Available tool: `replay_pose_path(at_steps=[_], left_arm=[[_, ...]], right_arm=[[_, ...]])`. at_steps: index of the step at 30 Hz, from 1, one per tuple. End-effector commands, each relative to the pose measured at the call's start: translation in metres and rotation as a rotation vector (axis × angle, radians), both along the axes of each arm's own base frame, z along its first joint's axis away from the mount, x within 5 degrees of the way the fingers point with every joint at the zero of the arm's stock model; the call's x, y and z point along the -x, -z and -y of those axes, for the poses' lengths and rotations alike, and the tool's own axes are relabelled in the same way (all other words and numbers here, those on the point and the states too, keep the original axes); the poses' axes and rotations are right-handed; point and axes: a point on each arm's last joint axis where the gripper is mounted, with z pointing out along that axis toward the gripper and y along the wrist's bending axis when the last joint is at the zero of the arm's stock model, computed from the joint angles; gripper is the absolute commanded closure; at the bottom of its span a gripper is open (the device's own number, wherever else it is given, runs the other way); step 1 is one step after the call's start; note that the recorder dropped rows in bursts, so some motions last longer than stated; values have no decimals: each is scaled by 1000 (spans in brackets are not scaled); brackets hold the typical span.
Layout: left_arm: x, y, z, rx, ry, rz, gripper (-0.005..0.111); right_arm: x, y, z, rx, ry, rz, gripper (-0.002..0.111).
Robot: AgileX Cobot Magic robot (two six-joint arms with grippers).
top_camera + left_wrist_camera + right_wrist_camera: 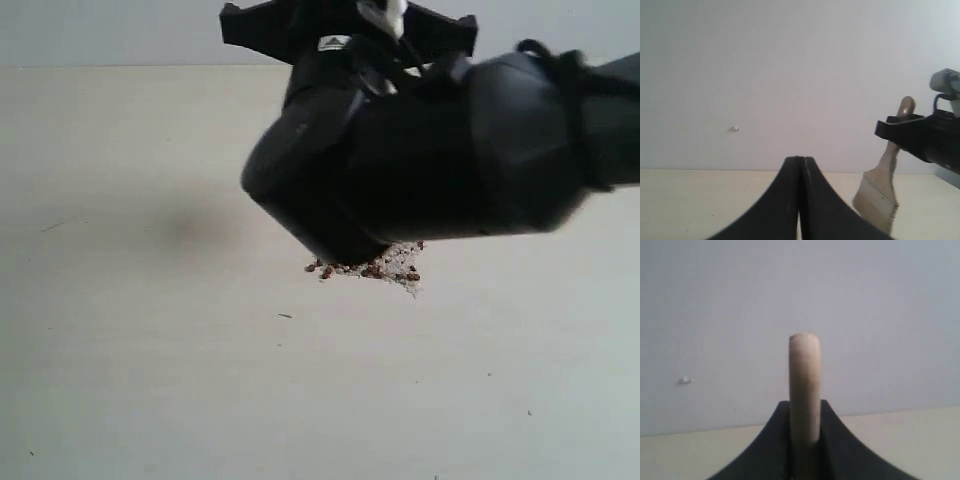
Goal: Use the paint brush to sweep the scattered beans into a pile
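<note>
progress: beans [370, 268] mostly bunched in one patch on tabletop [150, 380], part hidden | right jaws grasp paint brush [804, 380] handle | left jaws clenched, empty | remaining: likely final tidying

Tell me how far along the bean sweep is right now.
Done: the beans visible lie in one tight cluster on the table. In hand: the right gripper is shut on the paint brush, bristles down. The left gripper is shut, empty. Left: the right arm hides part of the pile, so stragglers there can't be ruled out.
</note>
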Motion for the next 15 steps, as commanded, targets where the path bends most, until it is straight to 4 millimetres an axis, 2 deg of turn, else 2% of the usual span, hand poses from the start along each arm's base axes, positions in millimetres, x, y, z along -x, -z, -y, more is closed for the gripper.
replay_pose_path(at_steps=[1,4,7,11,15], left_arm=[[0,1,0,1,3,2,107],[0,1,0,1,3,2,107],[0,1,0,1,3,2,107],[0,1,0,1,3,2,107],[1,1,1,1,7,3,107]], right_arm=[[30,10,47,108,-51,13,108],[52,35,80,134,-140,23,108],[61,49,94,165,-161,-3,108],[61,57,96,211,-164,-20,108],[48,81,104,215,-92,-84,108]])
